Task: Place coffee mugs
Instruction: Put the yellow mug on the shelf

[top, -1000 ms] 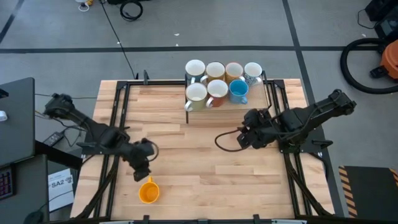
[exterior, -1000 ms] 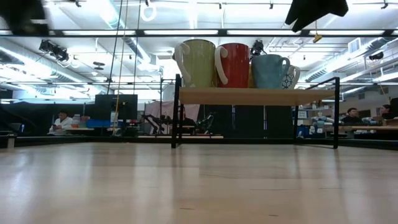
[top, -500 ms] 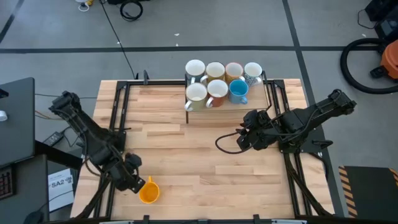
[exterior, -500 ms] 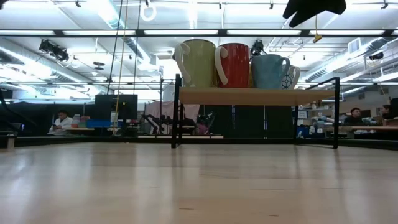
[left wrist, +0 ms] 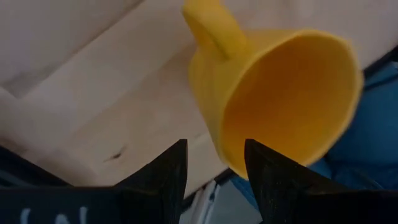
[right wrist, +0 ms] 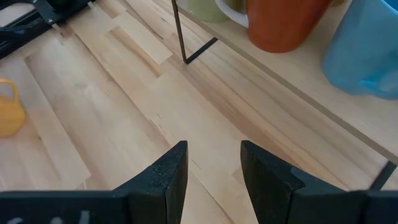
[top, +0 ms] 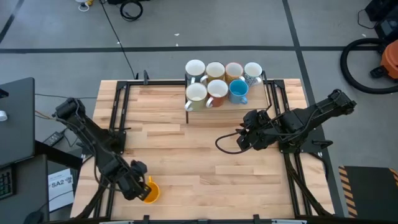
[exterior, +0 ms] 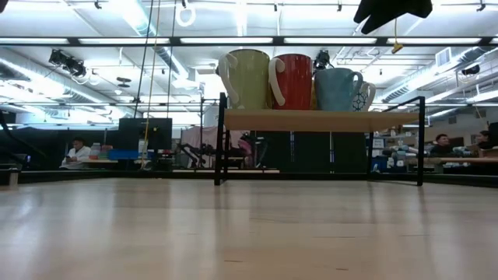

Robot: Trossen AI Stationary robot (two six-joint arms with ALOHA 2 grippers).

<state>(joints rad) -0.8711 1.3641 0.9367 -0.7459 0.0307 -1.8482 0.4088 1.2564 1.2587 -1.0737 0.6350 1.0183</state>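
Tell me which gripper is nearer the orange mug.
Left. The left gripper is right at the orange mug, open; the right gripper waits far across the table, near the shelf.

Seven mugs [top: 216, 92] on the shelf [exterior: 319, 120]; one mug [top: 149, 192] at the table's [top: 205, 155] front-left.

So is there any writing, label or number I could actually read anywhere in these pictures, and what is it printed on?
"SA2": on the white paper sheet lying on the floor beside the wooden table's near left corner, seen from above. Smaller print under it is too small to read.
The patterned white ceramic mug on the raised wooden shelf shows a dark design, no readable words.
Nothing else legible; none on the orange plastic mug at the left end effector.
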